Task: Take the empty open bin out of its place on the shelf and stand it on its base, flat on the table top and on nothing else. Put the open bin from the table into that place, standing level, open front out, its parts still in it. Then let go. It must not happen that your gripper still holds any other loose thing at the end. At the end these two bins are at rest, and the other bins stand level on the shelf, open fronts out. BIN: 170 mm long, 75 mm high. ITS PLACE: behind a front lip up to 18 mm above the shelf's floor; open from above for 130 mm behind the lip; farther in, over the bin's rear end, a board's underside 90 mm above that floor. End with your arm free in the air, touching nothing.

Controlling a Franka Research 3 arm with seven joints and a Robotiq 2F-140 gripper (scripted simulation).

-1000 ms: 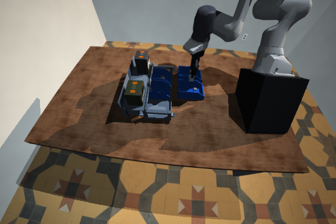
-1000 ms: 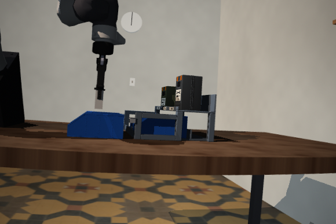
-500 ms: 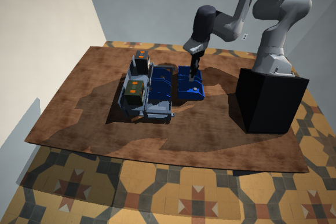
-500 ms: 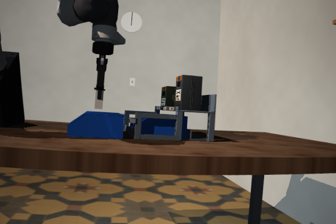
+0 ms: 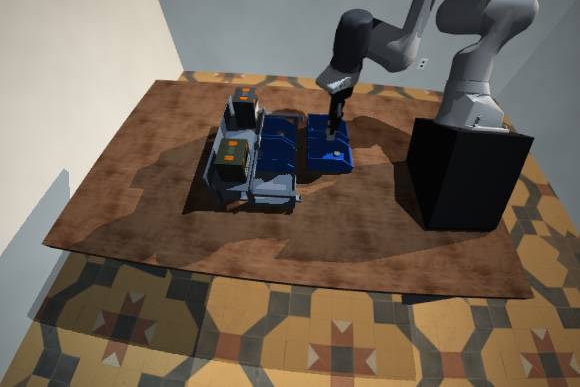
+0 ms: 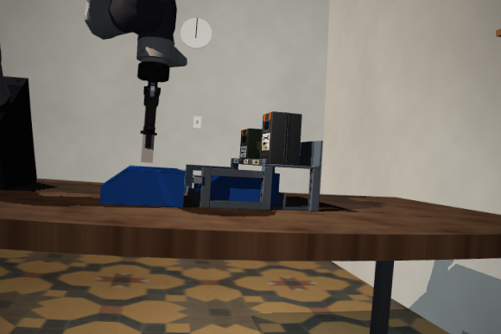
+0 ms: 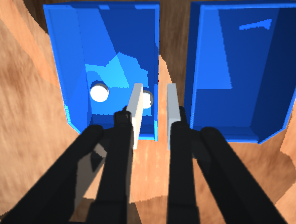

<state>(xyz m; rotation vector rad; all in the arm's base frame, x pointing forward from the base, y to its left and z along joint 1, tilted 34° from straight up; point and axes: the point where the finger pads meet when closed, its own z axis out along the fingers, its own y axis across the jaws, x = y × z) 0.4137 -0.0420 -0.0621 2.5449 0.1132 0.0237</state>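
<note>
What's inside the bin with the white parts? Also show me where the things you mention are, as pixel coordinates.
In the bin with the white parts (image 5: 330, 167) (image 7: 114, 45), the wrist view shows one round white part (image 7: 99, 92) fully and another (image 7: 148, 99) partly, behind a finger of the gripper (image 5: 331, 135) (image 6: 147, 160) (image 7: 154, 87). Whatever else that finger covers can't be seen.

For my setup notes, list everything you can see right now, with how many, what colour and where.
Bins on table: two, blue, side by side in front of the shelf; one with parts, one empty.
Parts: two visible, whitish, in the first bin.
Bins in shelf: two, blue, lower level.
Shelf: one, grey, on the table.
Cases: two, one black, one dark green, on the shelf's upper level.
Table: one, brown, on the tiled floor.
Clock: one, white, on the wall.
Pedestal: one, black, under the arm.
Arm: one, grey and dark.
Gripper: one, black with pale fingertips, over the table bins.
</note>
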